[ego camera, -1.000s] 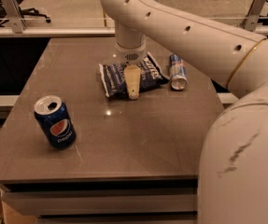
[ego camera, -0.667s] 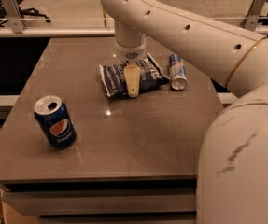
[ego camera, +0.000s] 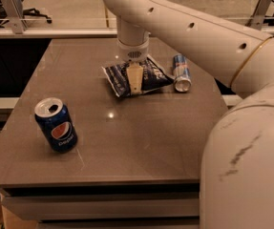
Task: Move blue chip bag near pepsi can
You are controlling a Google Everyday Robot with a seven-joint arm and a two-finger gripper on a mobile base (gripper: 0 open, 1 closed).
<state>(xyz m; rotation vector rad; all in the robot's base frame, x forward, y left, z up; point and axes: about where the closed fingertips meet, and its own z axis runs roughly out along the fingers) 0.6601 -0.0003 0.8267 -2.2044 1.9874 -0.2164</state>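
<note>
The blue chip bag [ego camera: 152, 74] lies crinkled on the brown table [ego camera: 141, 128], at the far middle. My gripper [ego camera: 135, 80] points straight down onto the bag's middle and covers part of it. The pepsi can [ego camera: 56, 124] stands upright near the table's front left, well apart from the bag and the gripper.
A slimmer silver-and-blue can [ego camera: 181, 72] lies on its side just right of the bag. My white arm [ego camera: 213, 37] reaches in from the right and hides the table's right edge. A railing and an office chair [ego camera: 26, 4] stand beyond the table.
</note>
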